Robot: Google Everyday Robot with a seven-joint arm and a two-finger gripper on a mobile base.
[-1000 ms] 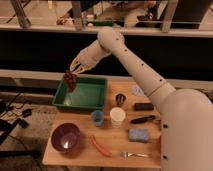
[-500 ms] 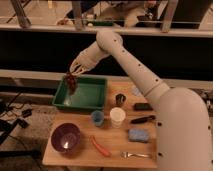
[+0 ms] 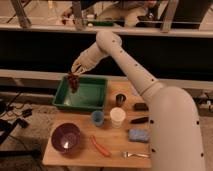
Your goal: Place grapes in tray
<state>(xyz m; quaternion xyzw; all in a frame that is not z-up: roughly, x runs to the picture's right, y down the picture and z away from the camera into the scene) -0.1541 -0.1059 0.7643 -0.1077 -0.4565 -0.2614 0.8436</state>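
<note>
From where I stand, the robot's big white body fills the right side and cuts off that edge of the wooden table [image 3: 82, 159]; whatever sits behind its shoulder is out of sight. The gripper [image 3: 75, 71] is hard to read at the tip: its pale fingers blend into the dark berries, but they are clenched on the top of the grapes [image 3: 73, 82], a lumpy dark red-purple cluster hanging down from it. The bunch dangles over the back left corner of the tray [image 3: 82, 104], and I cannot tell whether its lowest berries touch the tray floor or hang above it.

The tray is a shallow green plastic bin, rectangular with flared walls, sitting at the table's far left. In front of it stands a small blue cup [image 3: 97, 118] and, just beside that, a white cylindrical cup [image 3: 117, 117]. A small dark metal-looking cup [image 3: 120, 100] stands beside the tray's right wall. Near the front left is a round purple bowl [image 3: 66, 138], smooth and glossy inside. A long orange-red carrot [image 3: 99, 146] lies tilted beside it. A blue sponge [image 3: 138, 135], a fork [image 3: 135, 155] and 2 dark, blurred objects [image 3: 140, 113] lie close against the robot's body; what those 2 are I cannot make out.
</note>
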